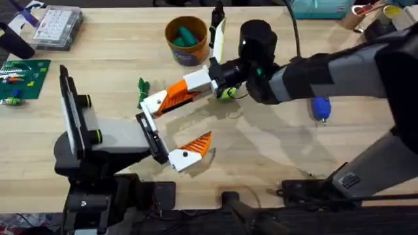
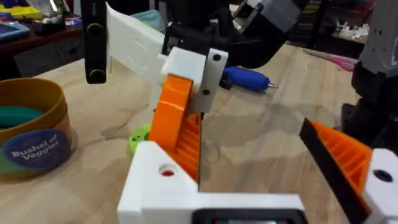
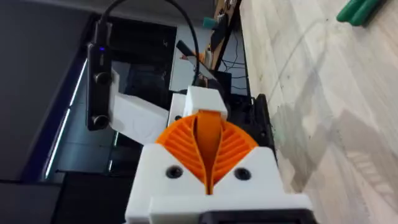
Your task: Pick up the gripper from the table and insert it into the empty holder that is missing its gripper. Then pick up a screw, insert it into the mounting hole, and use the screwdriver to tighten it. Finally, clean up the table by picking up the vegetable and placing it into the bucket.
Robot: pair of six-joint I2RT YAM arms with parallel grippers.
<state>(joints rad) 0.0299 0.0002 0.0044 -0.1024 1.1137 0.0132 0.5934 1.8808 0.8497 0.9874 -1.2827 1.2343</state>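
Right end effector (image 1: 179, 93): clenched on the gripper (image 1: 155, 102), holding its orange tip.
Left end effector (image 1: 185, 123): released, jaws wide apart; empty holder side faces the part.
Position of part: at the left gripper's upper finger, off the bench (image 1: 274, 150).
Long axis: runs from rail towards right arm.
Nearer arm: right.
Judgement: seating not confirmed.

1. Clear plastic parts box (image 1: 57, 27) at the far left of the wooden counter (image 1: 117, 78).
2. Green board (image 1: 23, 77) with small coloured pieces at the left edge, nearer than the box.
3. Lime-green ring (image 1: 226, 93) mid-counter.
4. Teal lump (image 1: 187, 36) sits inside the yellow cup.
5. Teal container (image 1: 320, 8) at the far right edge.
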